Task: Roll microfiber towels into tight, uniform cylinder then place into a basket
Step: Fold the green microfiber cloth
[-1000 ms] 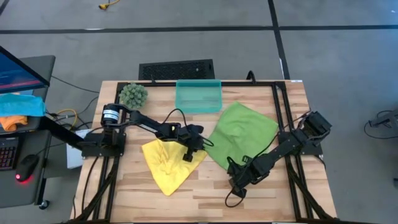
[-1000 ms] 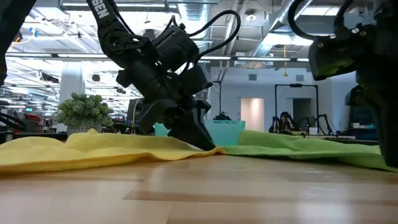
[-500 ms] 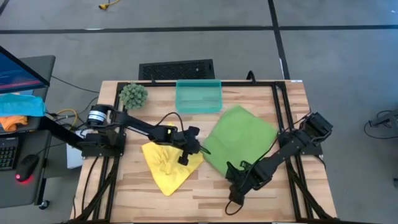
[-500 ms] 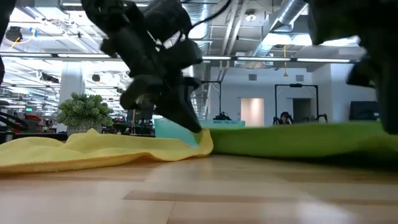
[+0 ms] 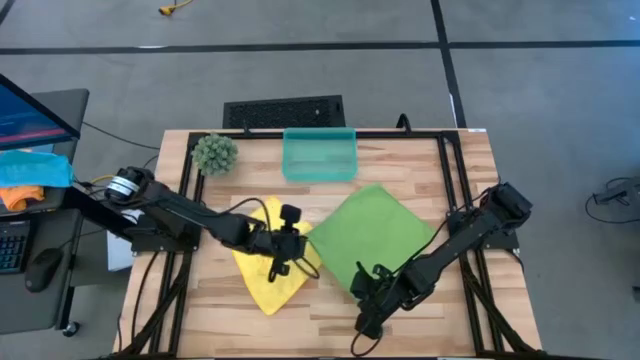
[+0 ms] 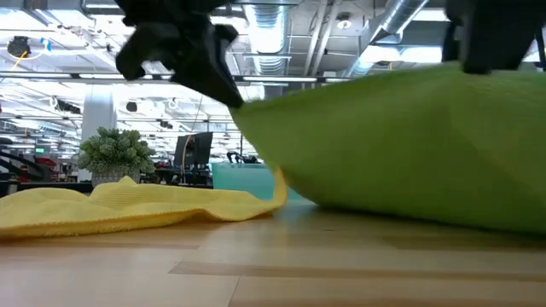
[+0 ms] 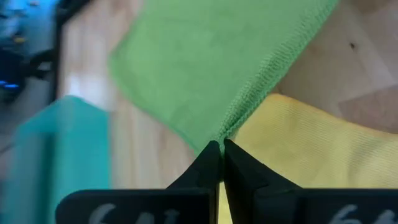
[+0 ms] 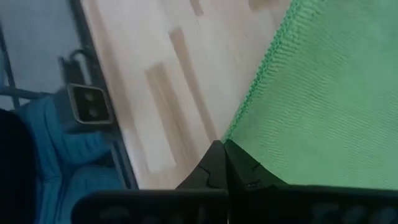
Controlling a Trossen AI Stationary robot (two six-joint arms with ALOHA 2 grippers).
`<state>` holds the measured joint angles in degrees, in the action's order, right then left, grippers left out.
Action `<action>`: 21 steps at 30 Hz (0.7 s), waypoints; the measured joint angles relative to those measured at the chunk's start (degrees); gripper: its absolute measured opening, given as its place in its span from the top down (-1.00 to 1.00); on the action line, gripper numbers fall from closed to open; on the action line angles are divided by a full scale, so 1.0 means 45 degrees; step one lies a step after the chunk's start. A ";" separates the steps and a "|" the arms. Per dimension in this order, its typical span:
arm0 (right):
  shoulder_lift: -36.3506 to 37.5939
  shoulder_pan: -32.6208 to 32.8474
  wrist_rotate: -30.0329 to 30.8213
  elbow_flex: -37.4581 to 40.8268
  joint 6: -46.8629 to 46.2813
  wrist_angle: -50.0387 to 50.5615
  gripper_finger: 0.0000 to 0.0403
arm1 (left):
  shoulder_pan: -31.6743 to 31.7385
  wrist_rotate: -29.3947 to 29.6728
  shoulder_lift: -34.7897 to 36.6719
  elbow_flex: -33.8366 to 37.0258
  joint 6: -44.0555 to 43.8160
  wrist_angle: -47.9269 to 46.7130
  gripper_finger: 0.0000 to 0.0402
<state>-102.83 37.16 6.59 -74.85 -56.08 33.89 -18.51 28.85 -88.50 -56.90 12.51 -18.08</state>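
Note:
The lime green towel [image 5: 375,235] lies spread as a diamond at the table's middle right; its near-left edge is raised, as the low view [image 6: 409,145] shows. My left gripper [image 5: 297,240] is shut on its left corner. My right gripper [image 5: 362,293] is shut on its near corner. The yellow towel [image 5: 262,275] lies crumpled on the table to the left, partly under my left arm; it also shows in the low view [image 6: 128,209]. The teal basket [image 5: 320,155] stands at the far edge. My left gripper pinches the green towel's left corner [image 7: 231,127] between its two shut fingers, coming from the table's left and slanting down. The corner is lifted above the yellow towel, and the cloth runs taut away from the fingers. My right gripper pinches the green towel's near corner [image 8: 239,134] between its two shut fingers, coming from the table's right side. The hemmed edge runs straight away from the fingertips. The corner is off the table.
A round green spiky plant ball [image 5: 214,153] sits at the far left corner beside the basket. Bare wood [image 5: 330,320] lies along the near edge. Black frame rails [image 5: 455,190] run along the table's right side.
Both grippers have gone toward the table's left and near edges and upward, each shut on its corner of the green towel. The towel has slid left and nearer with them. Its near-left edge has risen off the table and drawn taut, and the cloth has spread flatter.

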 joint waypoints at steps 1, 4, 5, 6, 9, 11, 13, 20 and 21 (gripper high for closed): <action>-0.0119 -0.0004 -0.0028 -0.0281 0.0200 -0.0023 0.99 | -0.0196 0.0428 0.0152 0.0000 -0.0226 -0.0266 1.00; -0.0594 -0.0051 -0.0174 -0.1118 0.0836 0.0107 0.99 | -0.0831 0.1689 0.0544 0.0000 -0.0774 -0.0741 1.00; -0.0758 -0.0053 -0.0265 -0.1403 0.1067 0.0216 0.99 | -0.1023 0.2058 0.0664 0.0000 -0.0886 -0.0789 1.00; -0.0906 -0.0061 -0.0309 -0.1717 0.1310 0.0171 0.99 | -0.1222 0.2321 0.0779 0.0000 -0.0990 -0.0868 1.00; -0.0957 -0.0034 -0.0374 -0.2273 0.1666 0.1039 0.98 | -0.1516 0.2760 0.0965 -0.0005 -0.1022 -0.0501 1.00; -0.0974 -0.0033 -0.0241 -0.2291 0.1667 0.1525 0.98 | -0.1504 0.2758 0.0934 -0.0005 -0.0871 -0.0220 1.00; -0.0981 -0.0038 -0.0060 -0.2282 0.1664 0.2245 0.98 | -0.1301 0.2748 0.0813 -0.0014 -0.0663 0.0041 1.00; -0.0981 -0.0148 0.0707 -0.2282 -0.0180 0.5720 0.98 | 0.0453 0.2174 -0.0264 -0.0009 -0.0487 0.1304 1.00; -0.0981 -0.0159 0.0744 -0.2282 -0.0419 0.6116 0.98 | 0.0745 0.1943 -0.0509 -0.0010 -0.0336 0.1552 1.00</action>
<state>-107.24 36.45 9.94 -85.12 -57.96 61.41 -15.16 37.59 -90.79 -56.95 11.00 -11.10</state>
